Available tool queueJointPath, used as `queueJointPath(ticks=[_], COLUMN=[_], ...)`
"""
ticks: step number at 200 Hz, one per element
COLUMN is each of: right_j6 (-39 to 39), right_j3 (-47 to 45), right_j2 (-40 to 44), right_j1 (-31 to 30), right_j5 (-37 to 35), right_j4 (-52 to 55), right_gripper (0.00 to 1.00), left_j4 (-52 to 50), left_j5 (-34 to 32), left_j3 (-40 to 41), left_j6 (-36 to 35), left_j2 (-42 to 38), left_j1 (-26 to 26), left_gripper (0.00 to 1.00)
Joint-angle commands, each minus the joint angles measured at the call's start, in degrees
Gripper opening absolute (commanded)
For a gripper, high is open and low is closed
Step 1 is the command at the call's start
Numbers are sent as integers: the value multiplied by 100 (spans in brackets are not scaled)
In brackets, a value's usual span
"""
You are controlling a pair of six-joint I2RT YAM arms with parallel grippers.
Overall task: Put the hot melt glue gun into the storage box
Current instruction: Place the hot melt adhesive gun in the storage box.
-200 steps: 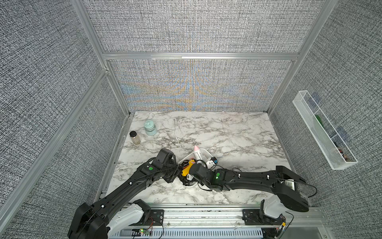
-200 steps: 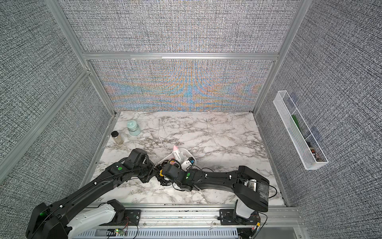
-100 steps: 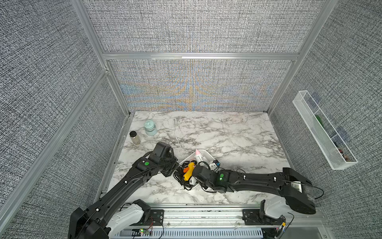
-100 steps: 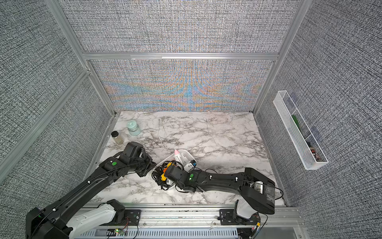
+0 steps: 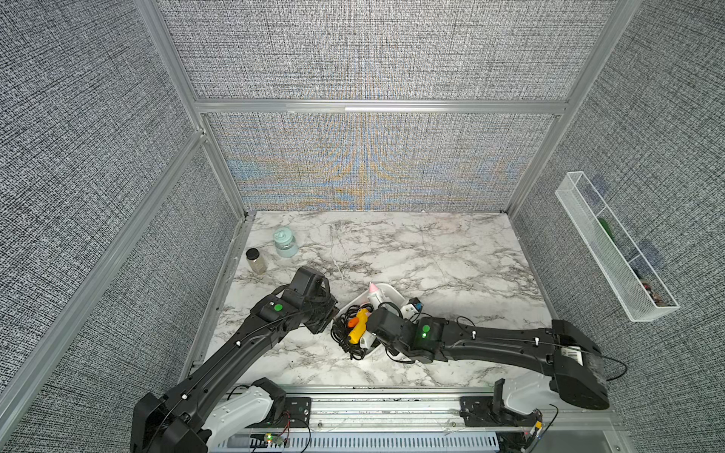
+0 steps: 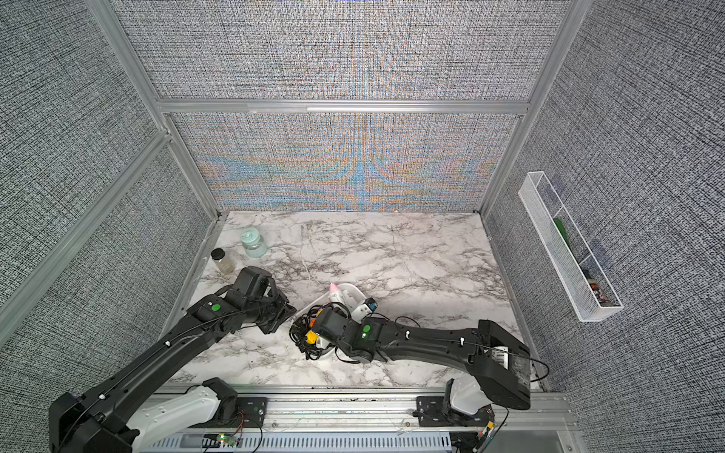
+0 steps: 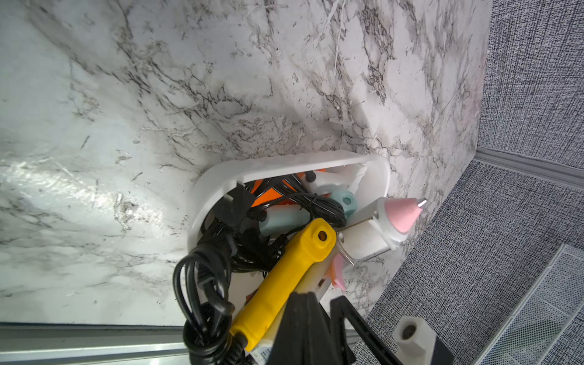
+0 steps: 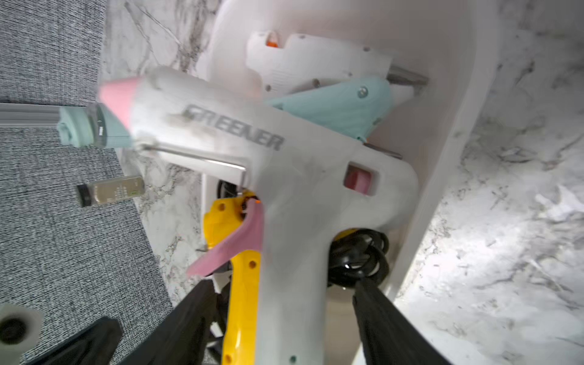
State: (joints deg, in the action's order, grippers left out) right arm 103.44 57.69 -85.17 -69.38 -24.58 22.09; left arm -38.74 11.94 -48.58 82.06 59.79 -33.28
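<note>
Jaws of the right gripper stood wide apart, one finger on either side of the handle of the hot melt glue gun. A gap showed at each finger, so nothing was gripped. That white gun with the pink nozzle lay inside the storage box, on top of a yellow glue gun, a teal glue gun and a tangle of black cords. Its nozzle poked over the box's far rim. The box sat on the marble desk near the middle of the front edge. The left gripper was fully closed just beside the box's left side, near the yellow glue gun, with no hold on anything that could be seen. A small jar and a teal-capped bottle stood by the desk's left edge, well apart from the box.
</note>
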Motion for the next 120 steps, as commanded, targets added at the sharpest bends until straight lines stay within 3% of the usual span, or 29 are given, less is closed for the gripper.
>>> queueJointPath(ticks=[1,34,47,55,62,67,120], right_j6=[-464,-1346,-1786,-2025,-2310,-2487,-3743], right_j3=[251,852,937,924,872,842,1467], right_j2=[153,376,416,416,408,376,-729], right_j1=[-6,-21,-16,70,227,345,1013], right_j5=[-417,-923,-1254,-1294,-1163,-1016,279], right_j4=[286,584,446,305,99,-40,-190], right_gripper=[77,77,70,53,17,0,0], left_j4=[-125,-193,-204,-208,-217,-222,-318], left_j5=[-105,-127,-147,-162,-166,-174,-166], left_j3=[-51,-122,-168,-183,-205,-221,-231], left_j6=[-76,-107,-120,-128,-138,-151,-164], left_j2=[-2,-36,-49,-46,-38,-40,-118], left_j1=[18,40,41,40,44,49,99], left_gripper=[0,0,0,0,0,0,0])
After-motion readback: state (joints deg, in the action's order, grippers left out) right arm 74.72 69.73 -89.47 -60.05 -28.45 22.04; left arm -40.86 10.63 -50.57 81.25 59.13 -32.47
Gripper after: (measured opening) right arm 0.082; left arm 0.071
